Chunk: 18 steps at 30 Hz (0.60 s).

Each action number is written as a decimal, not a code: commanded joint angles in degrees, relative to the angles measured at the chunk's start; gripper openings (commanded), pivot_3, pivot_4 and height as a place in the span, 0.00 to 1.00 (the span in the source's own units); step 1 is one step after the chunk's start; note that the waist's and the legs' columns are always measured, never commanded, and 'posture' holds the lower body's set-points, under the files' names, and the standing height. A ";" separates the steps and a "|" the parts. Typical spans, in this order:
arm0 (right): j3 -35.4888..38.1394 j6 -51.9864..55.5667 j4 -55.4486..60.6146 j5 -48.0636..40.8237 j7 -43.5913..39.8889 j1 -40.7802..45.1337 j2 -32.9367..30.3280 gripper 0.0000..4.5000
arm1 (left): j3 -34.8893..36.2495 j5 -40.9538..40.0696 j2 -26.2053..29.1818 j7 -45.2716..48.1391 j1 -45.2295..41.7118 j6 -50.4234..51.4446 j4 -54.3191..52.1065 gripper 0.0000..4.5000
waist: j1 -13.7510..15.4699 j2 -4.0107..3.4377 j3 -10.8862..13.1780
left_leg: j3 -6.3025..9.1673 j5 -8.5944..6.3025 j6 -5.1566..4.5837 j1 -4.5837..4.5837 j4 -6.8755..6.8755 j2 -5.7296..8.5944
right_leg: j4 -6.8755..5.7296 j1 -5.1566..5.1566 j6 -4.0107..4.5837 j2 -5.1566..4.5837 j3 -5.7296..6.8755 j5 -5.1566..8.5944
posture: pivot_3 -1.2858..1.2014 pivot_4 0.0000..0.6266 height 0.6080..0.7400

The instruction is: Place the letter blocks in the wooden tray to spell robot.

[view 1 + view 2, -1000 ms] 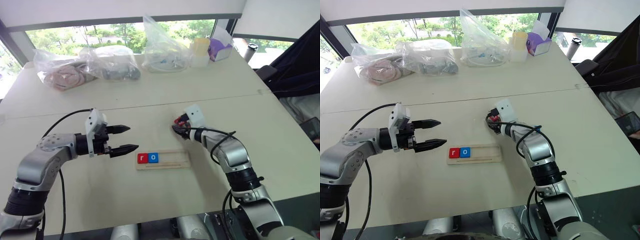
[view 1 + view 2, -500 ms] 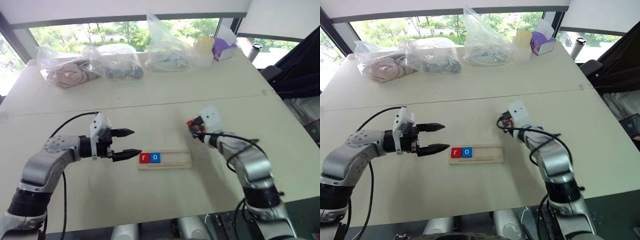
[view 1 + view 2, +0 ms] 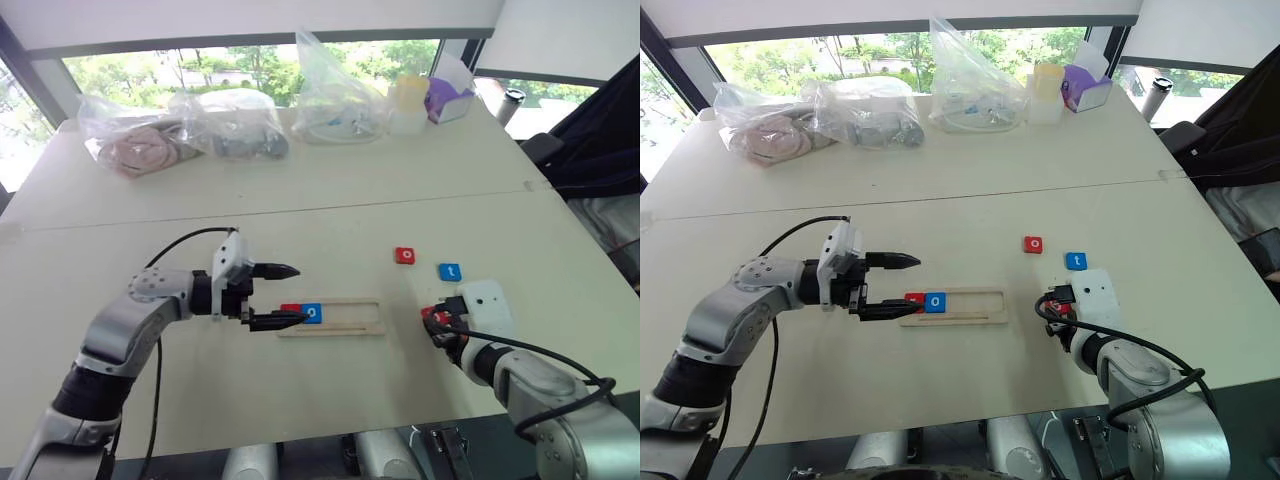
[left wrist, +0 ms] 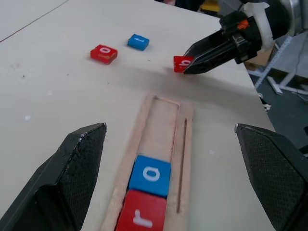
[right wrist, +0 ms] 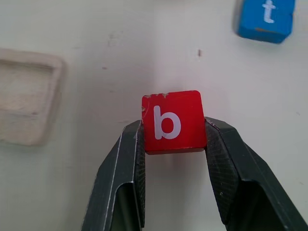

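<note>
The wooden tray (image 3: 345, 315) lies mid-table, with a red "r" block (image 4: 141, 216) and a blue "o" block (image 4: 150, 174) at its left end. My left gripper (image 3: 298, 293) is open and points right, one finger on either side of that end. My right gripper (image 3: 438, 322) is shut on a red "b" block (image 5: 172, 121), held low over the table to the right of the tray near the front edge. Beyond it, a red "o" block (image 3: 405, 255) and a blue "t" block (image 3: 450, 271) lie loose on the table.
Along the table's back edge stand several clear plastic bags (image 3: 235, 125), a yellow-lidded container (image 3: 403, 100) and a purple box (image 3: 445, 95). A seam (image 3: 400, 205) crosses the table behind the blocks. Dark fabric (image 3: 610, 130) hangs at the right.
My right gripper has moved back toward the front edge and closed on the red "b" block, uncovering the red "o" and blue "t". My left gripper has moved right to the tray's left end.
</note>
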State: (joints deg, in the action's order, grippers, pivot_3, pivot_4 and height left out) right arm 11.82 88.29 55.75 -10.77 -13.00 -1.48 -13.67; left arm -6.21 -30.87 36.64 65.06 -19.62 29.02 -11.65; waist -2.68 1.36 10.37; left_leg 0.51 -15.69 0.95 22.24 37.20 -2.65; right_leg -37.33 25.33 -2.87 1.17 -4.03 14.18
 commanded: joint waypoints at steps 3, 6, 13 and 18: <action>0.94 -4.96 -5.58 0.89 1.75 0.37 1.81 0.51 | -0.77 1.47 -0.38 2.11 -2.11 -2.65 1.95 1.00 | -0.01 0.01 -0.02 | 0.00 0.00 0.00 0.00 -0.04 -0.02 | 0.00 0.01 0.00 0.03 0.00 -0.01 | 0.52 0.24 1.00; 2.05 -6.93 -6.81 0.05 -0.15 0.39 -1.06 0.82 | -0.88 1.84 -0.58 2.36 -2.39 -2.77 2.40 1.00 | 0.13 0.01 -0.02 | 0.00 0.00 0.00 0.01 -0.02 -0.02 | 0.01 0.00 0.00 0.02 0.00 -0.01 | 0.52 0.24 1.00; 7.30 -21.94 -8.94 -11.54 -28.22 -0.92 -27.18 0.99 | -0.03 1.97 1.64 4.06 -0.54 -3.42 0.92 1.00 | 0.12 -0.01 0.00 | -0.02 0.00 -0.01 0.03 0.06 0.10 | 0.07 -0.08 -0.04 -0.05 -0.07 0.01 | 0.52 0.24 1.00; 5.81 -46.01 -17.20 -10.58 -44.44 -6.59 -37.49 0.99 | 0.69 1.88 3.02 4.57 0.01 -3.79 0.64 1.00 | 0.16 0.02 0.02 | 0.01 -0.02 -0.03 -0.08 -0.07 -0.03 | 0.07 -0.11 -0.08 0.10 -0.04 0.01 | 0.52 0.24 1.00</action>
State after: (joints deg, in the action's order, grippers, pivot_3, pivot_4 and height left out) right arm 18.09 50.75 41.65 -22.08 -52.05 -6.94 -49.24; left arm -7.24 -28.74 39.05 69.44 -19.42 26.48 -9.62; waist -2.52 1.38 10.39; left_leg 0.52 -15.71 0.91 22.14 37.14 -2.67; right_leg -37.28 25.22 -2.97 1.27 -4.07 14.18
